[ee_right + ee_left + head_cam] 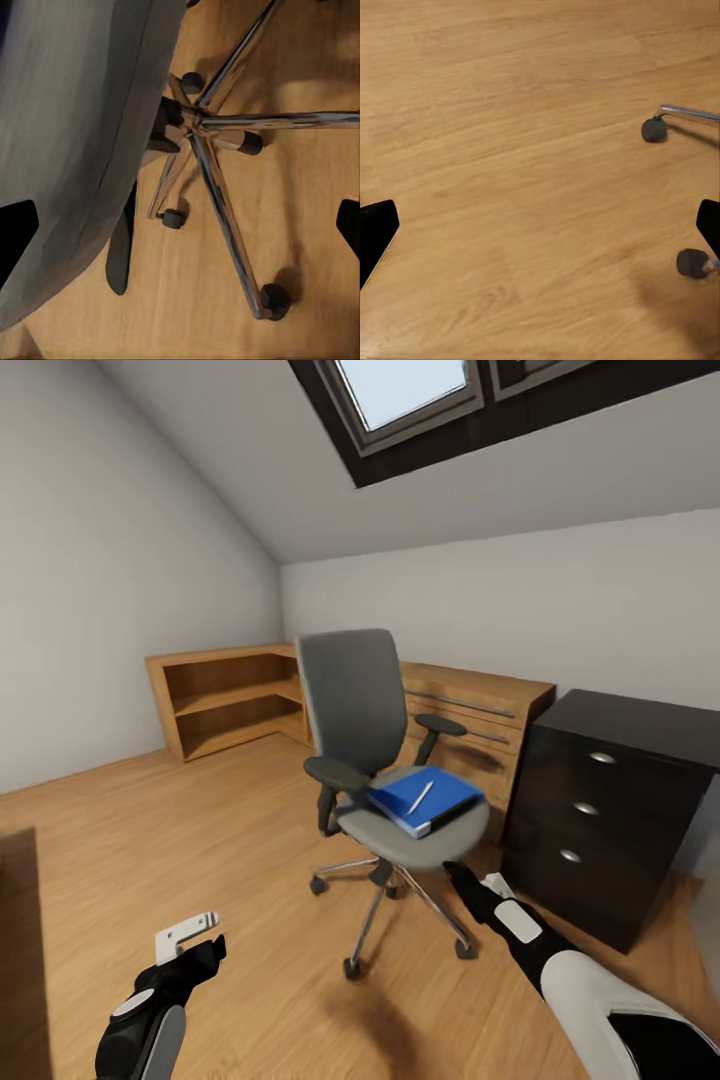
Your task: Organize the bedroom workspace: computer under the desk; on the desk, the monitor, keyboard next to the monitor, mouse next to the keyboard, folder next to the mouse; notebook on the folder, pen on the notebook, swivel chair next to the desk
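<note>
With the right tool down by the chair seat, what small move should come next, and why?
Probably raise the right tool toward the folder: it sits below the swivel chair seat edge, open and empty, while the folder with the pen on top lies on the seat.

Left claw (190, 937) low, fingers spread, right claw (485, 885) extended forward, fingers apart

No text, label, brand, number or sign can be read anywhere; the folder (424, 798) on the swivel chair (385, 760) shows a plain blue cover; the black drawer chest (610, 815) carries none.
</note>
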Tool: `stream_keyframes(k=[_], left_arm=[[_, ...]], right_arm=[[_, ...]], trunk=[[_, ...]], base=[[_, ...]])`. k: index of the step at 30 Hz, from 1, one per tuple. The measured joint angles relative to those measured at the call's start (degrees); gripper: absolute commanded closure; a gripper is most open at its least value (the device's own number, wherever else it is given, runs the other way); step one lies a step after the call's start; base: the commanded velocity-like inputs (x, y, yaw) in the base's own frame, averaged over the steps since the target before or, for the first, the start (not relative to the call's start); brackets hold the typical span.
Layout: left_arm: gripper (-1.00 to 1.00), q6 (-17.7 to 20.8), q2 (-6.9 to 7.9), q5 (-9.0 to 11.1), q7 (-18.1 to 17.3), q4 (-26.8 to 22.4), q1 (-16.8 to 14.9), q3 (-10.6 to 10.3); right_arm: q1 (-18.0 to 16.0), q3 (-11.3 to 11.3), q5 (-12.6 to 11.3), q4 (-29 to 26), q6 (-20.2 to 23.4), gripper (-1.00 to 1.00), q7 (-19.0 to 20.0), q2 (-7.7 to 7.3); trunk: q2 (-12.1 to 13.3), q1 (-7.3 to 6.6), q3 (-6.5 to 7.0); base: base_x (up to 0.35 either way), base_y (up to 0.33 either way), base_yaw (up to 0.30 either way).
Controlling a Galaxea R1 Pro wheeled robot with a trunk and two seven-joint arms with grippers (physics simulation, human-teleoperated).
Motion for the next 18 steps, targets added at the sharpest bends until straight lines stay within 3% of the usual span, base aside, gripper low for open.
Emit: stream_keyframes(k=[4,10,18], left_arm=[[-1.0,0.0,-0.03,0.0,0.01,0.01,0.0,0.0],[-1.0,0.0,-0.05,0.0,-0.04,0.01,-0.01,-0.09],[-1.0,-0.07,-0.01,-0.09,-0.08,0.02,-0.01,-0.88]], right_arm=[[0.07,0.09,0.12,0.02,0.0,-1.0,0.05,0.92],[0.1,0.27,-0.03,0.0,0.02,-1.0,0.05,1.32],[0.09,0.2,0.09,-0.07,0.01,-1.0,0.08,1.27]], trunk=[[0.0,0.0,0.0],[-0.01,-0.02,0.0],[0.0,-0.04,0.0]], base=[[0.0,0.0,0.212],[0.054,0.0,0.022],[0.283,0.0,0.001]])
